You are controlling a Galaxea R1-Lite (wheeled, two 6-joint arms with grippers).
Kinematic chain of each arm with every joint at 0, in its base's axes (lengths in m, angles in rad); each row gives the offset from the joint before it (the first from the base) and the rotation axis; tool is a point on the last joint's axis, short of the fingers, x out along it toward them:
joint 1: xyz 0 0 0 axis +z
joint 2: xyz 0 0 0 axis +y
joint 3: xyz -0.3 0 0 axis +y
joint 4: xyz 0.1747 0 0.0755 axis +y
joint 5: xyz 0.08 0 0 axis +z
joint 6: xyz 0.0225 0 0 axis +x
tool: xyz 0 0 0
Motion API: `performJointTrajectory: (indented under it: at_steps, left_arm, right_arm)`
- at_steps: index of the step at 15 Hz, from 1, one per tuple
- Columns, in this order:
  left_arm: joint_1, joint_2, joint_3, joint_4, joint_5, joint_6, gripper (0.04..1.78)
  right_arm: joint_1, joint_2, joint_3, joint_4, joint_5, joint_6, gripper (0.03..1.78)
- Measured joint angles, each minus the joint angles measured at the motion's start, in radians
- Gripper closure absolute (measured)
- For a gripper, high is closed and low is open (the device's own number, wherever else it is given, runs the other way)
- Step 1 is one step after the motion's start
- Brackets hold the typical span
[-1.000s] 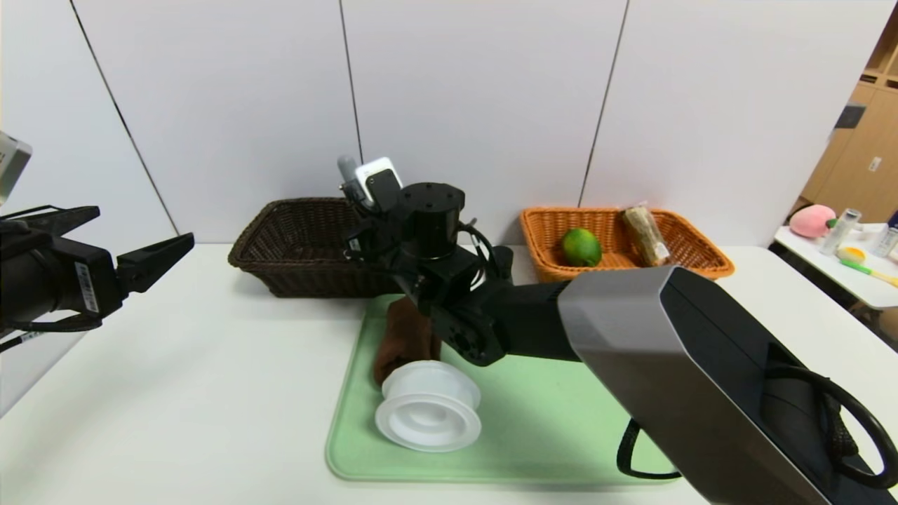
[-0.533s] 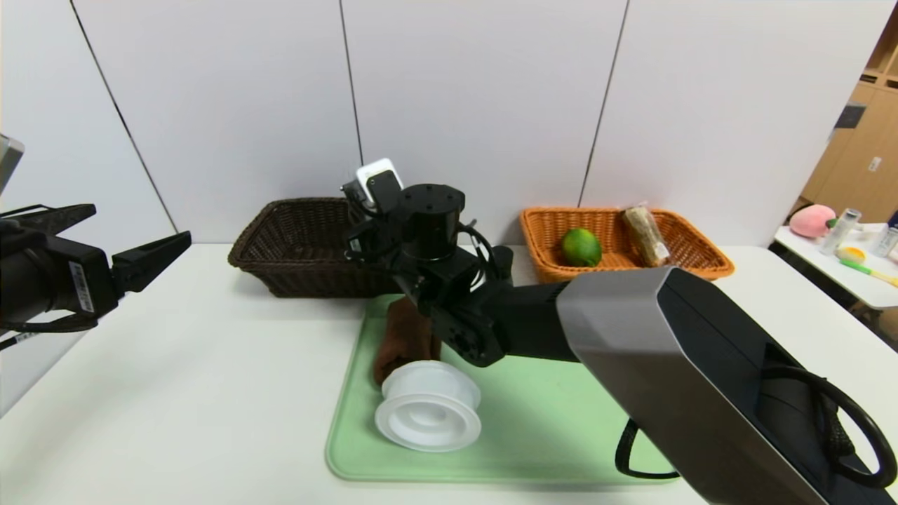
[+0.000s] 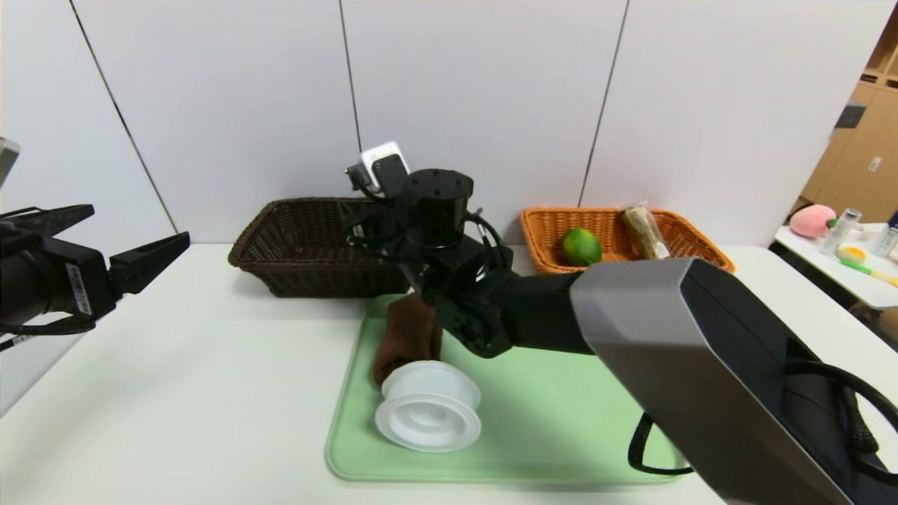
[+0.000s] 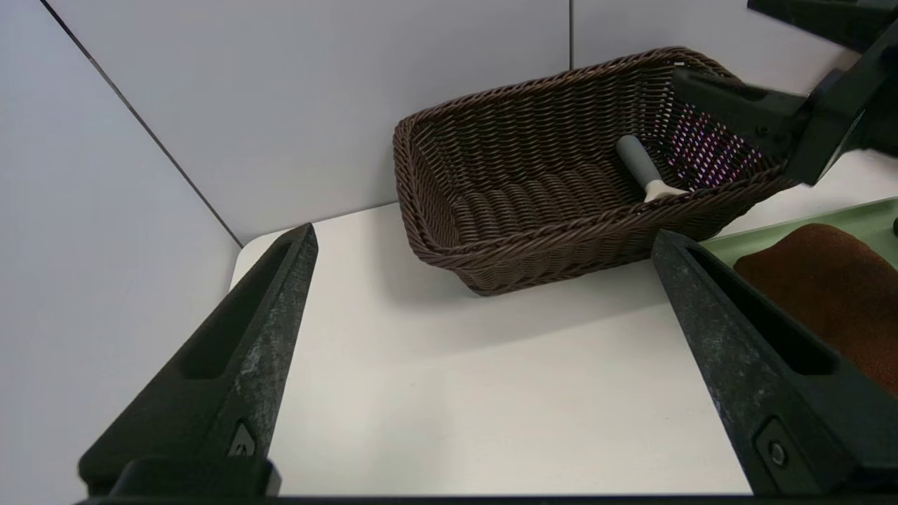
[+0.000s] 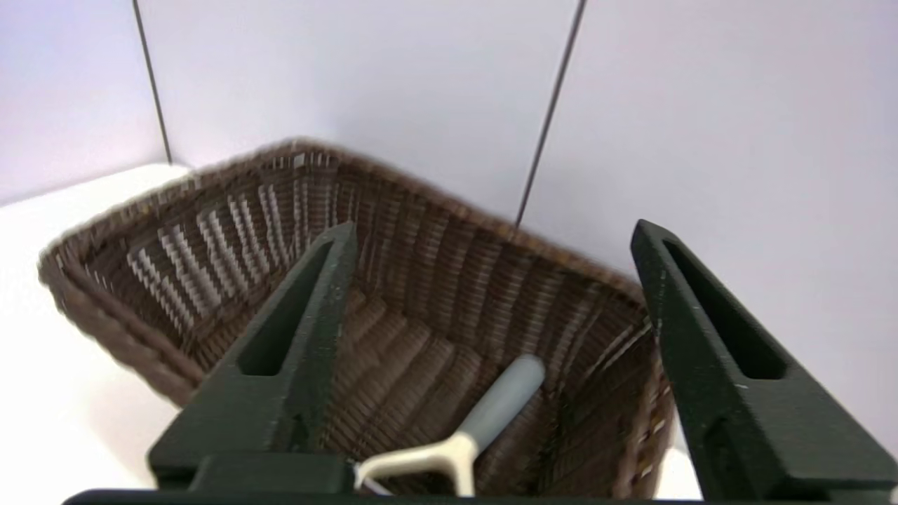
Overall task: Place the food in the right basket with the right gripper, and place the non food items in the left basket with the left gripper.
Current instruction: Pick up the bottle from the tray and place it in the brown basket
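Observation:
A peeler with a grey handle and cream head (image 5: 501, 400) lies loose inside the dark brown left basket (image 3: 280, 238); it also shows in the left wrist view (image 4: 635, 165). My right gripper (image 5: 491, 231) hovers open and empty over that basket's right end, its fingers hidden behind the wrist (image 3: 435, 210) in the head view. A brown cloth (image 3: 407, 337) and a white spool (image 3: 428, 410) lie on the green tray (image 3: 561, 435). The orange right basket (image 3: 694, 245) holds a lime (image 3: 581, 245) and a wrapped snack (image 3: 645, 231). My left gripper (image 3: 140, 224) is open and empty at the far left, above the table.
The right arm's large forearm (image 3: 701, 365) stretches across the tray's right side toward the dark basket. A side table (image 3: 842, 266) with small items stands at the far right. The white wall runs just behind both baskets.
The peeler's grey handle stood up at my right gripper a second ago; now it lies in the dark basket. The right wrist has lifted and shifted slightly right. The left arm barely moved.

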Motion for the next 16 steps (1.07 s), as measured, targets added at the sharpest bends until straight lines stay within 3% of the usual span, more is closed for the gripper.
performJointTrajectory:
  at_steps: [3, 6, 9, 12, 16]
  left_arm:
    - [0.0, -0.003, 0.001, 0.001, 0.0, -0.001, 0.13]
    - [0.0, -0.003, 0.003, 0.001, 0.0, -0.005, 0.13]
    - [0.0, -0.005, 0.008, 0.001, 0.001, -0.012, 0.13]
    - [0.001, -0.011, 0.018, 0.001, 0.001, -0.011, 0.13]
    - [0.001, -0.023, 0.053, -0.002, 0.007, -0.01, 0.13]
  right_arm:
    - [-0.01, -0.083, 0.002, 0.027, -0.005, -0.013, 0.34]
    - [-0.057, -0.193, 0.036, 0.1, -0.032, -0.019, 0.26]
    - [-0.109, -0.33, 0.208, 0.103, -0.046, -0.016, 0.21]
    - [-0.149, -0.46, 0.436, -0.019, -0.058, -0.015, 0.18]
    - [-0.182, -0.578, 0.821, -0.314, -0.043, -0.012, 0.14]
